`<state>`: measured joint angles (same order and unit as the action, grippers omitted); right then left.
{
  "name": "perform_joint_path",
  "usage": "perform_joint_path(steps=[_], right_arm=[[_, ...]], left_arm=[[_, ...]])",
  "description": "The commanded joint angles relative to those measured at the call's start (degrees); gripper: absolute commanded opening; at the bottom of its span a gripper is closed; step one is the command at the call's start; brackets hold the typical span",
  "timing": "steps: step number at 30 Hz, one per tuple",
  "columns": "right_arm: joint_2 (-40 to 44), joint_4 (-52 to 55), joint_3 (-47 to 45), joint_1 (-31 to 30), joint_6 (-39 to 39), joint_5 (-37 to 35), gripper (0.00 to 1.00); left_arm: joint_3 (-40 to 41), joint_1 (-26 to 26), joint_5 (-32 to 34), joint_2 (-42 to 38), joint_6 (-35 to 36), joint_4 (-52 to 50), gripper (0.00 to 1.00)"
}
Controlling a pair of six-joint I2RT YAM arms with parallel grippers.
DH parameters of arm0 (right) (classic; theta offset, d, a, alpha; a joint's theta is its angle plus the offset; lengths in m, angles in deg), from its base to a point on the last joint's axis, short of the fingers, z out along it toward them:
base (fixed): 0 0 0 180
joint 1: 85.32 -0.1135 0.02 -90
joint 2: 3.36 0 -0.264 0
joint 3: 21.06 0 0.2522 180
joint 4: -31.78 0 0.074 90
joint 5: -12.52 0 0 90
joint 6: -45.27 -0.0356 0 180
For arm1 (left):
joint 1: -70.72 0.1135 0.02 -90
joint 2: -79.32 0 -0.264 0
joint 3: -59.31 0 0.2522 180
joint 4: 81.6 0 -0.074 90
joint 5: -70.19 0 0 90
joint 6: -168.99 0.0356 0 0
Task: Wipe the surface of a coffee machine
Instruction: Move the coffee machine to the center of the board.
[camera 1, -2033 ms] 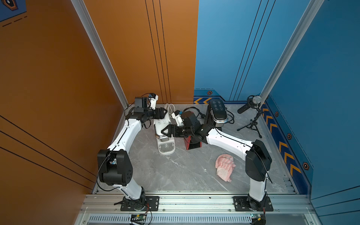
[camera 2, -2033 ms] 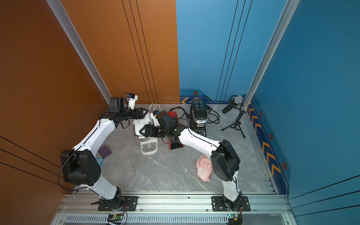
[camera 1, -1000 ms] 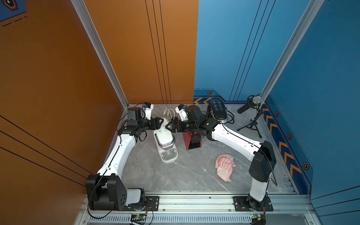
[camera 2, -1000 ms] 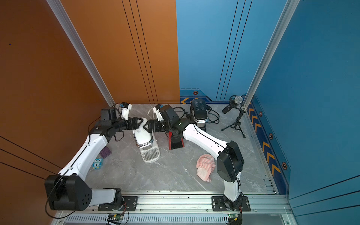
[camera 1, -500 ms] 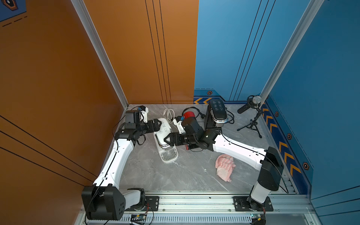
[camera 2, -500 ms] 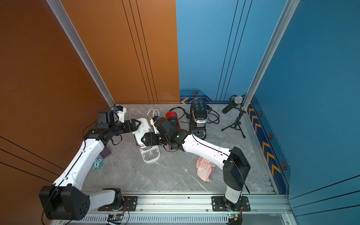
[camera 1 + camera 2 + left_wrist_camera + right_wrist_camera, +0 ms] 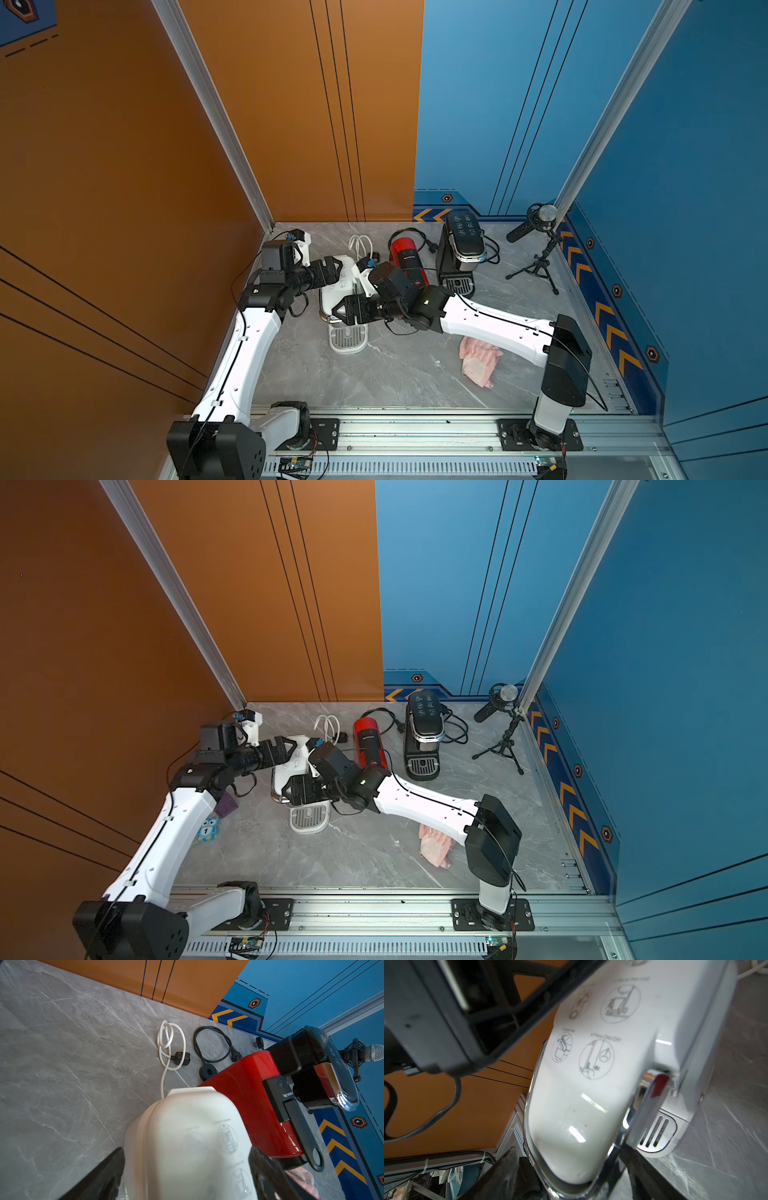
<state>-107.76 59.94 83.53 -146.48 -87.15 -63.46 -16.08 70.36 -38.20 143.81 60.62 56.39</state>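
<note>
White coffee machine (image 7: pixel 334 291), centre-left, just freed by the widened left gripper (image 7: pixel 186 1155); right gripper (image 7: pixel 568 1149) straddles its nose, grip unclear; pink cloth (image 7: pixel 478 361) unfetched.

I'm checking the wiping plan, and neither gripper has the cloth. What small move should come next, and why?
Probably back the right gripper off the white coffee machine toward the pink cloth. Both it and the left gripper straddle the machine with jaws wide, while the cloth lies untouched on the table beside the right arm.
</note>
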Motion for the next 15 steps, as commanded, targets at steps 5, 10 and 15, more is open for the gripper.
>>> perform_joint_path(steps=[5,10,15], right_arm=[[-1.07,9.53,3.51,-0.58,2.12,-3.33,0.83],[5.20,13.74,-3.32,0.70,2.07,-10.23,0.83],[16.54,20.24,-11.05,1.80,1.02,-19.97,0.83]], left_arm=[[4.19,0.45,2.74,-8.18,-2.89,-2.69,0.97],[7.56,0.45,4.67,-13.05,-5.82,-3.12,0.97],[9.59,0.27,4.48,-18.21,-7.86,-3.39,0.97]])
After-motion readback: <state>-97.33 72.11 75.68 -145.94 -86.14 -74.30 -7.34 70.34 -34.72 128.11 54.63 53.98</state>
